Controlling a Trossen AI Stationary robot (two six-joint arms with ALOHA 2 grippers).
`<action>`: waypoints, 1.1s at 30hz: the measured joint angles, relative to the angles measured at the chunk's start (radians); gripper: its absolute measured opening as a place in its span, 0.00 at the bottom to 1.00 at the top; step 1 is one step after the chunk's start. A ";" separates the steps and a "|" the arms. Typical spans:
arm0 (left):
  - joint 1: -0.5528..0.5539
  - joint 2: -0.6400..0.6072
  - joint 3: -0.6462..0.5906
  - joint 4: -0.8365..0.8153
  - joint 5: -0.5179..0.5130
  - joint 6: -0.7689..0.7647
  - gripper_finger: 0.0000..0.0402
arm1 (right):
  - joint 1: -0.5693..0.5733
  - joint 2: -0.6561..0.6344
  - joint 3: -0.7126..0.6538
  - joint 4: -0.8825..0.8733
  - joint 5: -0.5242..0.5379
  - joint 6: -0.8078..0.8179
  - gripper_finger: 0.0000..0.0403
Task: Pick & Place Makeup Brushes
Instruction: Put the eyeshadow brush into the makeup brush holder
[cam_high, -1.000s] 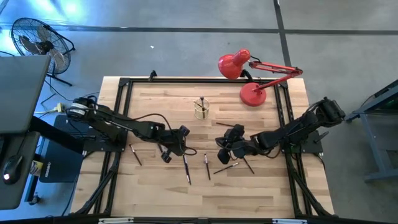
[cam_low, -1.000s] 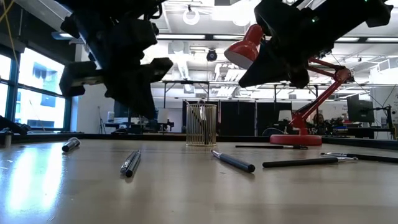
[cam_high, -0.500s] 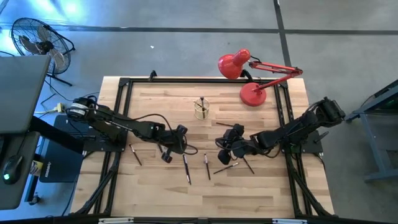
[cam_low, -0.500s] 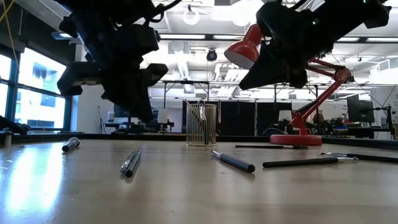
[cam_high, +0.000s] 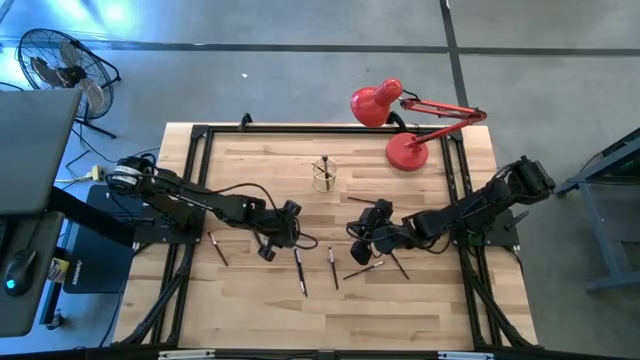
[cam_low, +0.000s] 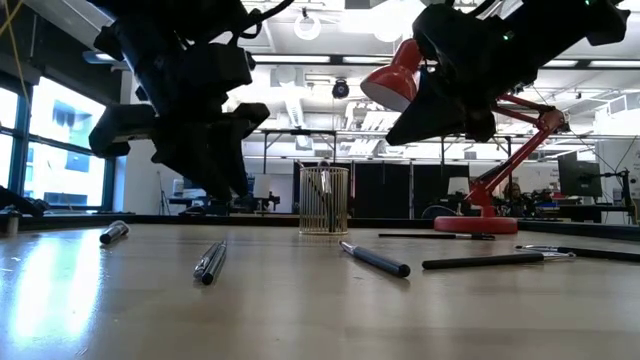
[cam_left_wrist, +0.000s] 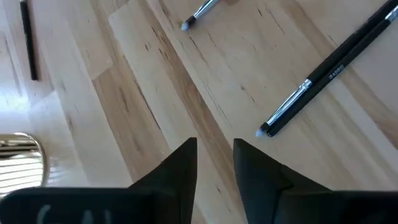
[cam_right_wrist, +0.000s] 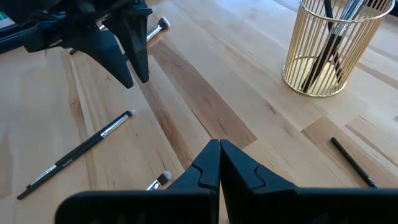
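Several makeup brushes lie flat on the wooden table: one (cam_high: 217, 247) at the left, two (cam_high: 299, 270) (cam_high: 333, 267) near the middle, and two at an angle to each other by the right arm. More stand in a gold wire cup (cam_high: 323, 175). My left gripper (cam_left_wrist: 214, 152) hovers open over bare wood, a silver-ferruled black brush (cam_left_wrist: 329, 74) lying beside it. It shows in the high view (cam_high: 285, 222) left of centre. My right gripper (cam_right_wrist: 217, 163) is shut and empty, above the table right of centre (cam_high: 365, 228), pointing toward the left gripper (cam_right_wrist: 127, 56).
A red desk lamp (cam_high: 405, 150) stands at the far right corner. A thin dark stick (cam_high: 360, 200) lies between the cup and the right gripper. A black frame (cam_high: 195, 180) runs along the table's sides. Bare wood lies along the near edge (cam_high: 330, 320).
My left gripper has stayed in place above the table and rolled slightly. In the low view its finger end looks broader than before, the fingers now standing apart. The brushes lie where they were.
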 joint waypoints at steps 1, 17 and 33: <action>0.000 0.000 0.000 0.000 0.006 0.014 0.25 | 0.000 0.000 0.000 0.000 0.000 0.001 0.00; 0.000 0.000 0.000 0.000 0.111 -0.294 0.16 | 0.000 0.000 0.000 -0.009 0.004 -0.001 0.00; -0.049 0.000 -0.001 0.037 0.087 -1.582 0.16 | -0.202 0.000 0.000 -0.113 -0.426 -0.181 0.00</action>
